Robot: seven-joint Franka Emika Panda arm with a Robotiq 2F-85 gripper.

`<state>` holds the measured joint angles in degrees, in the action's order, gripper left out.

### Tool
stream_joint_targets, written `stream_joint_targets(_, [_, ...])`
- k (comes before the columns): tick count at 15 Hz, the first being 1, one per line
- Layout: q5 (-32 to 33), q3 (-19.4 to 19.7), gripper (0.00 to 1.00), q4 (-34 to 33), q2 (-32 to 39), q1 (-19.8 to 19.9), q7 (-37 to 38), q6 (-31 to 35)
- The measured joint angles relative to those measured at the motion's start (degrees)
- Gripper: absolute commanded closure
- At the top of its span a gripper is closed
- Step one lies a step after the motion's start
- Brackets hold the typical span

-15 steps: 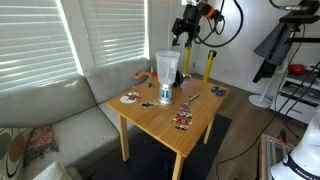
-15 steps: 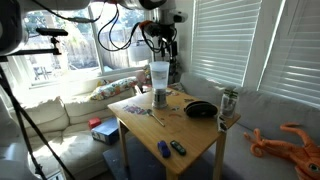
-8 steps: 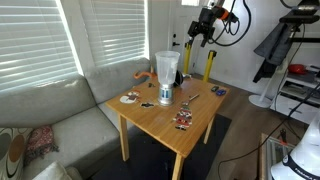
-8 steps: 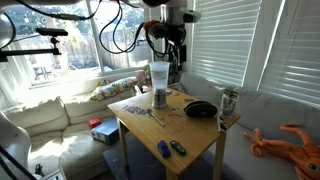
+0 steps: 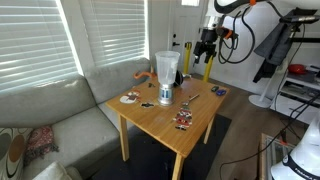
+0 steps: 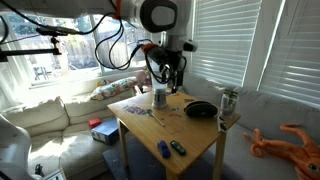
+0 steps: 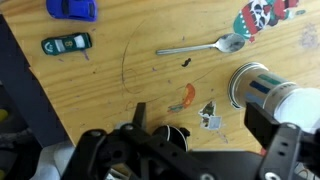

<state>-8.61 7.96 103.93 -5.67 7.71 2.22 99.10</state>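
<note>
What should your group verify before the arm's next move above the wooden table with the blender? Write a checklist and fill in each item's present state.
1. Gripper jaws open: ok.
2. Gripper empty: ok, nothing between the fingers.
3. Gripper apart from the blender: ok in an exterior view.
4. Blender upright on the table: ok.
5. Spoon lying free, nothing on it: ok.
6. What lies straight under the fingertips: cannot tell.

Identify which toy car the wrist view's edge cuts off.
The blue toy car: the top edge crops it, while the green toy car below it shows whole.
</note>
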Motion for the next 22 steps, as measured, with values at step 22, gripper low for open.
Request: stream_joint_targets(22, [-2.4, -1.4, 0.0, 13.1, 2.0, -0.4, 28.8, 6.7])
